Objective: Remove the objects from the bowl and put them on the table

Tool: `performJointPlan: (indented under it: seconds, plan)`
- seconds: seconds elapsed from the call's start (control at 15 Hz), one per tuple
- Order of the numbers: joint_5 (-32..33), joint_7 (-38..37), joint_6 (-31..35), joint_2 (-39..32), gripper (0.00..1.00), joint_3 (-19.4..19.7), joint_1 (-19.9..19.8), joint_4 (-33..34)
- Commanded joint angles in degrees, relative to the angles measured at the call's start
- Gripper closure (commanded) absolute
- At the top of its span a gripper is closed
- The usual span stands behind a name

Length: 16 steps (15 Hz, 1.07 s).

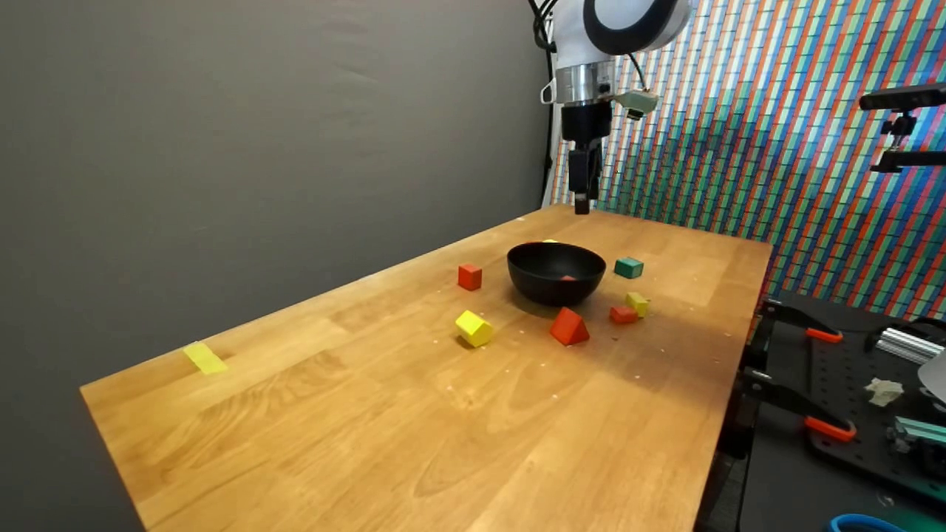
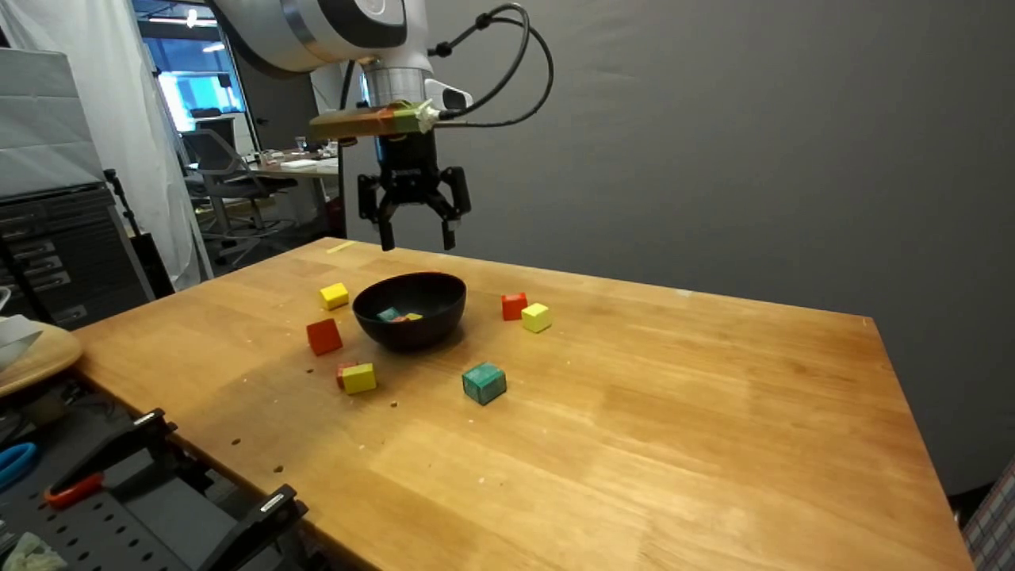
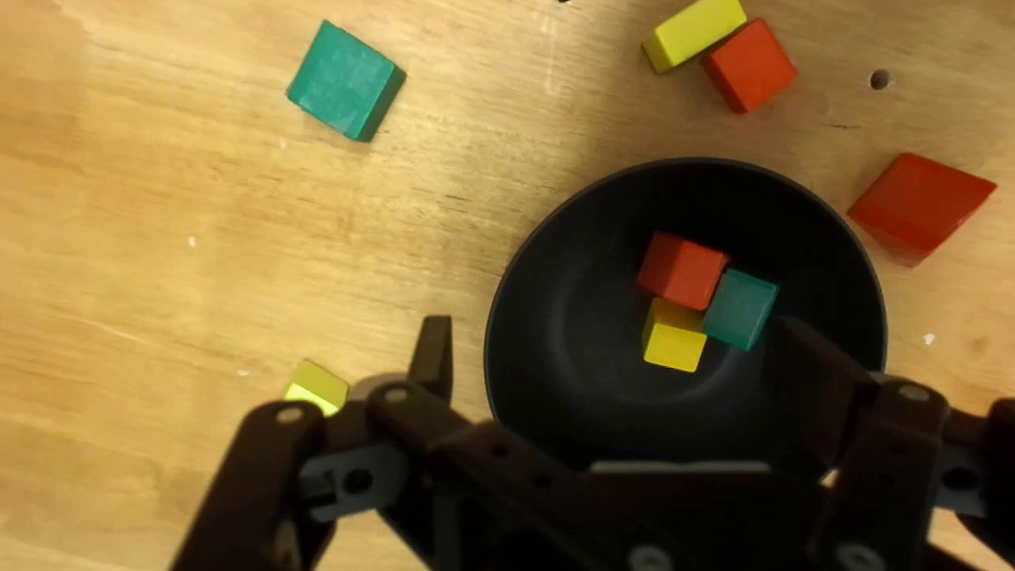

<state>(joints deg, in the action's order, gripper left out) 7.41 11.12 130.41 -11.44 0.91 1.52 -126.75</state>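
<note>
The jaws stand wide apart on the gripper (image 2: pixel 418 238), which points straight down above the bowl (image 3: pixel 571 262), well apart from its rim. In the wrist view one finger (image 3: pixel 432 349) shows outside the rim, against bare wood, the other against the dark inside. The arm (image 1: pixel 580 44) enters high up in both exterior views, its lower part vertical. In the bowl, a red block (image 3: pixel 683 271), a green block (image 3: pixel 741 309) and a yellow block (image 3: pixel 674 337) sit bunched together, with open bowl floor toward the finger outside the rim. A red wedge (image 3: pixel 920 202) lies just beside the bowl; a yellow bar (image 3: pixel 694 33) and a red piece (image 3: pixel 749 66) lie side by side near it, another green block (image 3: pixel 342 83) further off. In an exterior view, bare wood of the table (image 2: pixel 714 436) stretches past a red cube (image 2: pixel 513 306) and a pale yellow cube (image 2: pixel 536 317) to the end edge. One long edge runs along a grey wall (image 2: pixel 714 143), the opposite one beside a dark stand (image 1: pixel 776 473).
</note>
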Motion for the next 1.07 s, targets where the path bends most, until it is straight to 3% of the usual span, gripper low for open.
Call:
performJointPlan:
  seconds: [0.0,0.33,0.67,1.0]
  plan:
    - [-1.1,6.2,-8.6,-6.6,0.0,-1.1,-1.5,8.9]
    - [-1.8,4.2,-12.3,-11.9,0.0,-2.6,-0.7,13.2]
    - [-0.9,2.7,-10.0,-12.1,0.0,-3.1,-0.5,11.7]
    - [-4.6,-3.4,-4.6,-15.1,0.0,-4.1,0.5,10.6]
